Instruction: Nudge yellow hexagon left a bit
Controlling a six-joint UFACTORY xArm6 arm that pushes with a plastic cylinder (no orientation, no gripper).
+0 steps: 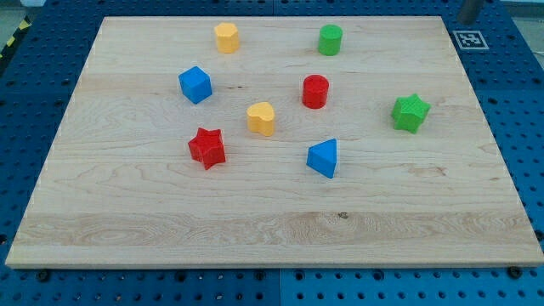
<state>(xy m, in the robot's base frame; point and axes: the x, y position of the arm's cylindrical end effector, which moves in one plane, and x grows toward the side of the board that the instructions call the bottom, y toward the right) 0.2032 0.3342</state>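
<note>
The near edge of the wooden bench (255, 242) fills the bottom of the frame, and this part of the board carries no block. The nearest blocks are the blue triangular block (323, 158), a little right of the centre, and the red star (206, 147), left of the centre; they are well apart from each other. Just above and between them stands a yellow heart-shaped block (262, 118). Up and to the right of it is the red cylinder (315, 91), and at the left, at about the same height, the blue cube (195, 84). The green star (410, 112) stands alone at the right side of the board. In the upper part of the frame are two more blocks: the yellow hexagon (226, 37), which is near the top edge of the board and left of the middle, and the green cylinder (331, 39), to its right at the same height and well apart from it. The blue cube is the closest neighbour of the yellow hexagon, below and to the left. My tip just shows at the top right of the view, beyond the upper right corner of the board and well away from all the blocks; there is no claw state I can tell. A small black-and-white marker (469, 38) lies on the blue perforated surface (518, 102) beside the upper right corner of the board.
</note>
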